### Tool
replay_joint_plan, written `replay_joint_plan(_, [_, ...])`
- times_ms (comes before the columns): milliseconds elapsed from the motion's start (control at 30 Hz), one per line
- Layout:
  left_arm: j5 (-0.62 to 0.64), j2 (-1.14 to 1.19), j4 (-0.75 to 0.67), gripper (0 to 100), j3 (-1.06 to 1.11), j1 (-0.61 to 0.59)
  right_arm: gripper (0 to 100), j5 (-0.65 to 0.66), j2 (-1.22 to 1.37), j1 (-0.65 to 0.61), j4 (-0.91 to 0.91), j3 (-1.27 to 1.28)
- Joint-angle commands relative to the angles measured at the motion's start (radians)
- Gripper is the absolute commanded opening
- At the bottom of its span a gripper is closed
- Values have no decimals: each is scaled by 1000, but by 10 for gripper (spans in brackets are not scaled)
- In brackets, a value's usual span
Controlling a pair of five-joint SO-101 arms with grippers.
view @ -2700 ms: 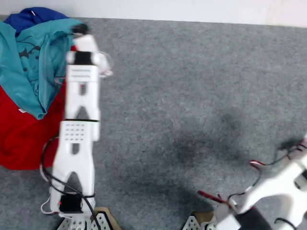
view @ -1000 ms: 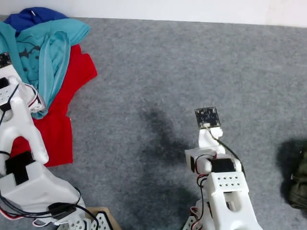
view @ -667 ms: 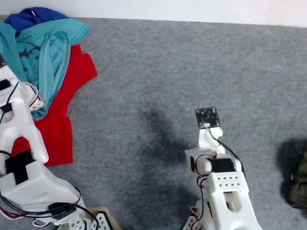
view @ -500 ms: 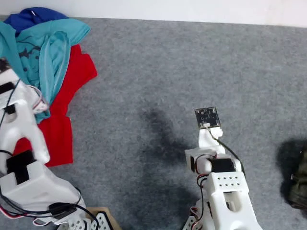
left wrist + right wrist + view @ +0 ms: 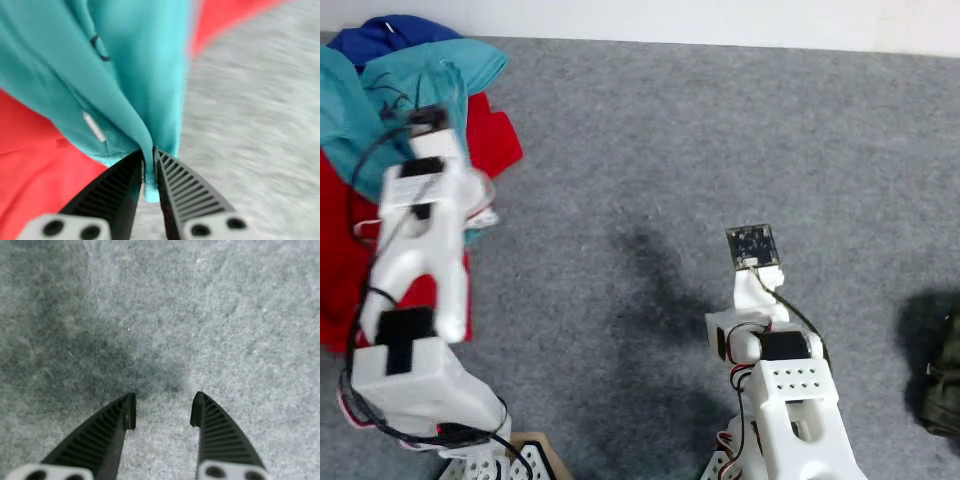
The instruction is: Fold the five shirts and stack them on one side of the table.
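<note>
A pile of shirts lies at the table's far left: a teal shirt (image 5: 390, 85) on a red shirt (image 5: 490, 140), with a dark blue shirt (image 5: 380, 30) at the back. My left gripper (image 5: 149, 159) is shut on the hem of the teal shirt (image 5: 135, 75), with the red shirt (image 5: 35, 155) beneath. In the high view the left arm (image 5: 420, 200) stands over the pile's right edge. My right gripper (image 5: 162, 410) is open just above bare grey table (image 5: 200, 300), and its arm (image 5: 765, 340) is near the front middle.
A dark olive garment (image 5: 945, 385) lies at the table's right edge. Grey felt (image 5: 720, 130) covers the table. A pale wall strip runs along the far edge.
The left arm has swung right from the table's left edge to the pile's right side, dragging the teal shirt with it. The right arm has kept still over the last second.
</note>
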Motion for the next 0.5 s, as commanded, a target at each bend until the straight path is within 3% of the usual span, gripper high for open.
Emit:
replay_joint_plan(0, [9,-130,21,6,-36,166,184,-12,-18,1,-15,-7])
replay_joint_plan(267, [117,-400,14,8,-160,573,184,-14,-18,2,-16,-7])
replay_joint_plan(467, [153,-415,14,11,-291,880,184,-15,-18,47,-35,-5])
